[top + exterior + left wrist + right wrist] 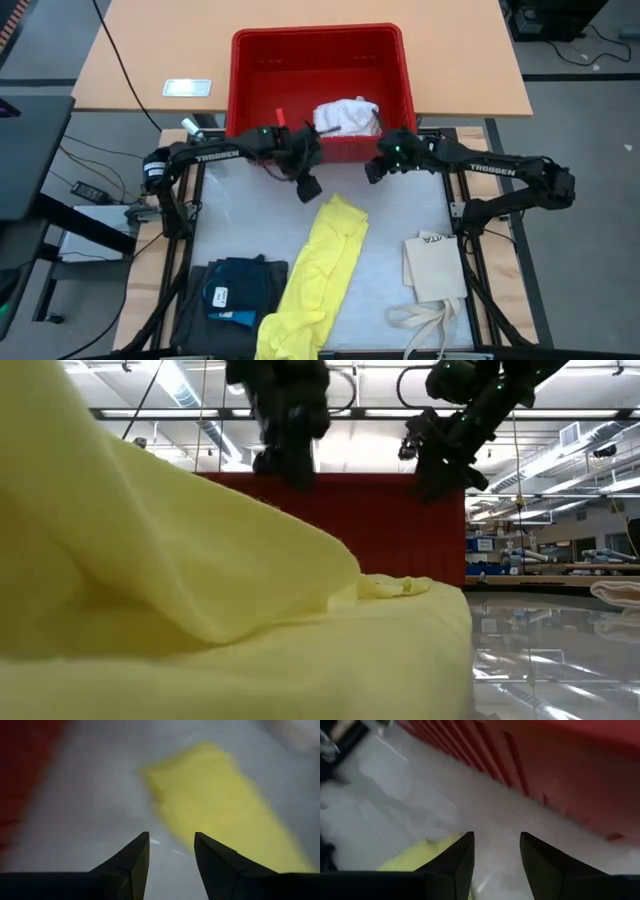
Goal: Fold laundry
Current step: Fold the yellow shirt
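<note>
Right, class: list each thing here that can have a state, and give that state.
Yellow garment: laid out long on the table, unfolded.
Navy garment: folded, lying flat.
White cloth: crumpled in the red bin.
Tote bag: flat.
Left gripper: open, empty.
Right gripper: open, empty.

"TROSSEN" stands on both arms — left arm (215,155), right arm (495,170) — white lettering.

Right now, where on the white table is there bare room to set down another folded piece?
Bare white table lies between the long yellow cloth and the cream tote bag, and left of the yellow cloth above the navy folded garments. The front left corner is crowded.
</note>
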